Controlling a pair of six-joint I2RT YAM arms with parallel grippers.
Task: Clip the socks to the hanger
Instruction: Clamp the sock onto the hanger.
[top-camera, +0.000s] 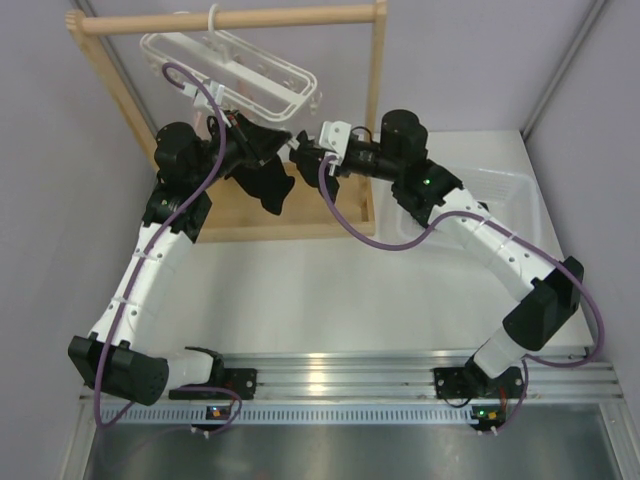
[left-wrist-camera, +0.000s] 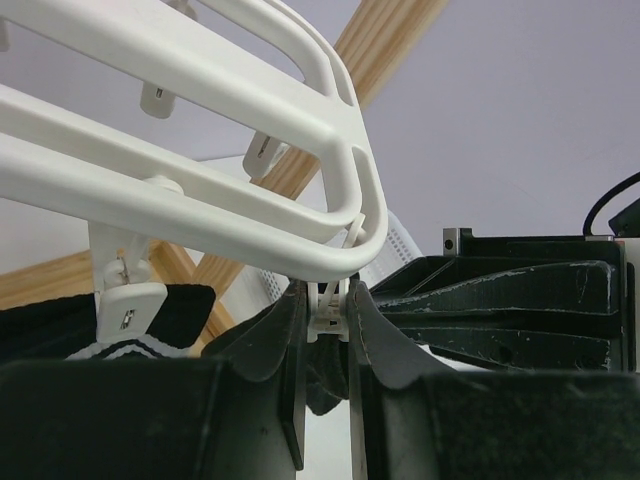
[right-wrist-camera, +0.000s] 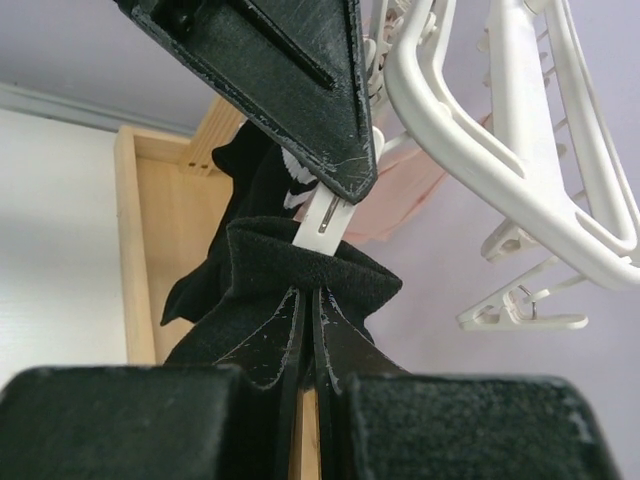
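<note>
Wooden rack across top of frame, hanger hooked on its rod, upper left. Sock dangles just below – my right tool clamped shut on its edge, my left tool squeezing a clip. Risk: hanger swings and the edge misses the clip's mouth, or my left slips – clip snaps empty.

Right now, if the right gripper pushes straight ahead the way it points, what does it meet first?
The white hanger clip pinched by the left gripper, right beyond the black sock the right gripper holds; the clip tip seems to touch it.
</note>
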